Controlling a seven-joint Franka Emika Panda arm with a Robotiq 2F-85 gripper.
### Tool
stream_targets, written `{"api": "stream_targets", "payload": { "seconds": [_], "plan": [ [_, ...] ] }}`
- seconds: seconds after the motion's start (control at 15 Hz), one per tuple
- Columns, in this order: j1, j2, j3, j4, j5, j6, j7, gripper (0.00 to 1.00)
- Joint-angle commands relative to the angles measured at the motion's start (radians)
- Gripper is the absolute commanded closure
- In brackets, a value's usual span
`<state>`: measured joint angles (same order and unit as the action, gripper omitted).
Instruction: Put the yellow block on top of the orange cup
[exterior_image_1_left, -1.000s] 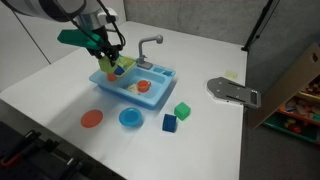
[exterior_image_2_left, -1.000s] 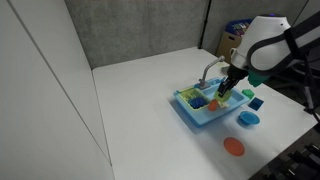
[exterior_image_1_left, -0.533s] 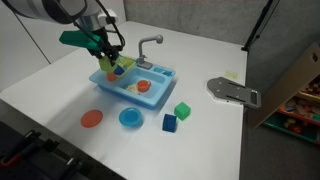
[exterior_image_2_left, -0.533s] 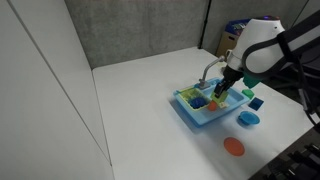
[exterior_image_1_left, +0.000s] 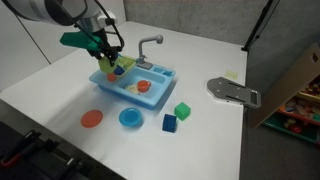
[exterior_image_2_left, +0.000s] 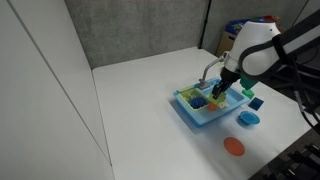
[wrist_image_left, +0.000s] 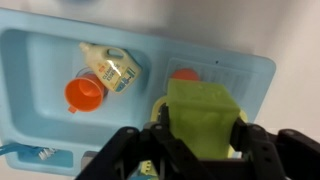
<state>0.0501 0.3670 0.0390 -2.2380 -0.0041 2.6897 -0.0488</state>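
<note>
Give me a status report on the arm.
Gripper shut on the yellow block, jaws either side, over the blue toy sink. Orange cup shows just past the block; contact unclear. Toy bottle and red-orange cup lie aside, nothing blocking.

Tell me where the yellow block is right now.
In the wrist view, the yellow block is clamped in the gripper, above the blue toy sink, right of the bottle.
</note>
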Motion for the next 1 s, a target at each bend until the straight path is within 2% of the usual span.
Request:
{"api": "stream_targets", "payload": {
  "seconds": [0.0,0.27,0.4,0.47,0.53,0.73,0.93],
  "plan": [
    [0.019,0.016,-0.018,0.024,-0.033,0.003,0.045,0.72],
    [0.022,0.019,-0.022,0.026,-0.036,0.0,0.051,0.72],
    [0.022,0.019,-0.024,0.027,-0.035,-0.003,0.052,0.35],
    [0.021,0.017,-0.024,0.027,-0.035,-0.003,0.052,0.23],
    [0.02,0.015,-0.023,0.026,-0.032,-0.004,0.051,0.22],
    [0.013,0.005,-0.016,0.024,-0.021,-0.008,0.042,0.01],
    [-0.002,-0.018,0.001,0.017,0.003,-0.019,0.02,0.0]
  ]
}}
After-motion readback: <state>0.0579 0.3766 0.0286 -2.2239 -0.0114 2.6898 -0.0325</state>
